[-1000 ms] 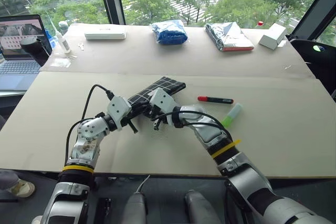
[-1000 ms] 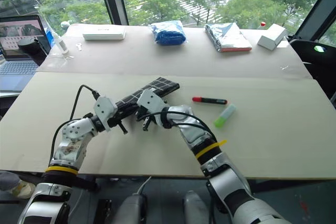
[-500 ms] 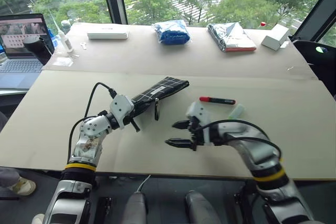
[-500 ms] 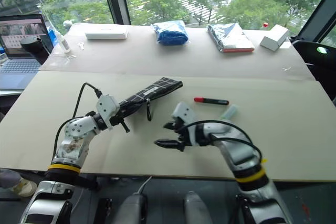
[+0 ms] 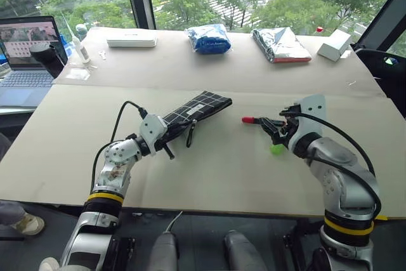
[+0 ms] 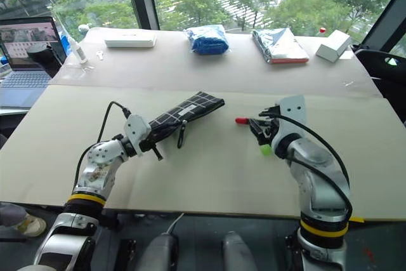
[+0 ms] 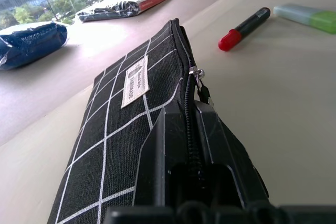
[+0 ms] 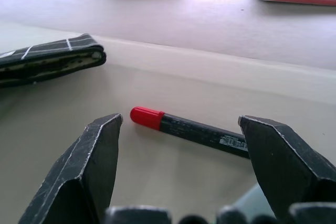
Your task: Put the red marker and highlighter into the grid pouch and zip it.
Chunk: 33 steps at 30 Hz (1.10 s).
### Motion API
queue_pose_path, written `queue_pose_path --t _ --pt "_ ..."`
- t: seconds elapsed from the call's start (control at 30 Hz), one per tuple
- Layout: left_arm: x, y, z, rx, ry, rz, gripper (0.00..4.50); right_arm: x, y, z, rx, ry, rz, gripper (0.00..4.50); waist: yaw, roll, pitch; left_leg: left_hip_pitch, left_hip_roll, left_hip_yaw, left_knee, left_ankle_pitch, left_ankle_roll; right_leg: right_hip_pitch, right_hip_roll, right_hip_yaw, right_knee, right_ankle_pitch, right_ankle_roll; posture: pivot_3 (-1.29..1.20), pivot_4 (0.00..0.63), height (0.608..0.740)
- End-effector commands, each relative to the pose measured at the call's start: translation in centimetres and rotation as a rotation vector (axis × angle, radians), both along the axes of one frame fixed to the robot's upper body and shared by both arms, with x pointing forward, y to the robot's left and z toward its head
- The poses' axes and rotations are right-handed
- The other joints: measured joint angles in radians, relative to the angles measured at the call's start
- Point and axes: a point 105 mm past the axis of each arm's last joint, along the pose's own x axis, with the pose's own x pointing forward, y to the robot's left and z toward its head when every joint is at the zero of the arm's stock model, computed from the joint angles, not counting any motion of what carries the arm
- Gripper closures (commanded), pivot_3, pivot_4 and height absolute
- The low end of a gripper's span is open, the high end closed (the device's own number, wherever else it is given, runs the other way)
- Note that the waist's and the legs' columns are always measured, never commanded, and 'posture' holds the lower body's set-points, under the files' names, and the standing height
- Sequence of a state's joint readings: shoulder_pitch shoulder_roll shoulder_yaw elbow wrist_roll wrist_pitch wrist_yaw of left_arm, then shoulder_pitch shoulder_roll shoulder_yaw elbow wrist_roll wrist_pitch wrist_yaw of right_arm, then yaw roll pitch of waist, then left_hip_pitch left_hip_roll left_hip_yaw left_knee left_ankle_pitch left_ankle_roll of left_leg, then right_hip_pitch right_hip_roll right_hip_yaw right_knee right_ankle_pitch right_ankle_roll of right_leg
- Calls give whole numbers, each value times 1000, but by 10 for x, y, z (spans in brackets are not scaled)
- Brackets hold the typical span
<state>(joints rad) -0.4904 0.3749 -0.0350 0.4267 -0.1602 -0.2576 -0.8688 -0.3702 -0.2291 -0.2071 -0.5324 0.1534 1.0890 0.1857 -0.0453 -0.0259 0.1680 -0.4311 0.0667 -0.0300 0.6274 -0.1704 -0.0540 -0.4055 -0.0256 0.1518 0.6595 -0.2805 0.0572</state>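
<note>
The grid pouch (image 5: 202,105) lies slanted on the table, black with white lines, its strap (image 5: 189,135) hanging off the side. My left gripper (image 5: 167,136) is shut on its near end; in the left wrist view the fingers (image 7: 157,166) pinch the zipper edge. The red marker (image 8: 185,128) lies to the right of the pouch, red cap (image 5: 247,120) toward it. My right gripper (image 5: 271,129) hovers open just above the marker, one finger on each side, touching nothing. The highlighter (image 5: 277,149) lies close in front of the marker, mostly hidden by that hand; its green end shows.
On the raised back part of the table sit a white case (image 5: 130,41), a blue bag (image 5: 208,38), a silver packet (image 5: 281,44) and a white box (image 5: 334,44). A laptop (image 5: 25,55) and a small bottle (image 5: 77,46) stand at the far left.
My right gripper let go at the pouch's strap, opened, and swung right to the red marker. The left gripper kept its hold on the pouch.
</note>
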Motion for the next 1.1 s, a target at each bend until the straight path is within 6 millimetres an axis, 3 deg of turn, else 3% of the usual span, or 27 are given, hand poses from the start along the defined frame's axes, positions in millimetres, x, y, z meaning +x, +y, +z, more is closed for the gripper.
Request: queue_pose_path --t 0.03,0.23,0.37,0.57,0.77,1.1 --pt "1 -3 9 -12 -44 -21 4500 -4 -10 8 -57 -30 -162 556 0 0 0 0 0 0 0 0 0 0 0 0 0 0 0 0 150 740" --pt "-1 2 8 -13 -42 -8 4500 -8 -11 1 -161 -15 -249 556 -1 0 0 0 0 0 0 0 0 0 0 0 0 0 0 0 150 740" --pt "-1 5 9 -15 -44 5 4500 -11 -9 -15 -116 51 -269 556 -1 0 0 0 0 0 0 0 0 0 0 0 0 0 0 0 150 740" --pt "0 9 14 -28 -61 25 4500 -13 -25 -32 -15 121 -399 556 -1 0 0 0 0 0 0 0 0 0 0 0 0 0 0 0 150 740" --pt "-1 10 18 -36 -72 36 4500 -13 -28 -41 14 150 -461 556 -3 0 0 0 0 0 0 0 0 0 0 0 0 0 0 0 150 740" --pt "-2 13 21 -44 -78 53 4500 -3 -17 -45 57 160 -459 556 -4 0 0 0 0 0 -1 0 0 0 0 0 0 0 0 0 150 740"
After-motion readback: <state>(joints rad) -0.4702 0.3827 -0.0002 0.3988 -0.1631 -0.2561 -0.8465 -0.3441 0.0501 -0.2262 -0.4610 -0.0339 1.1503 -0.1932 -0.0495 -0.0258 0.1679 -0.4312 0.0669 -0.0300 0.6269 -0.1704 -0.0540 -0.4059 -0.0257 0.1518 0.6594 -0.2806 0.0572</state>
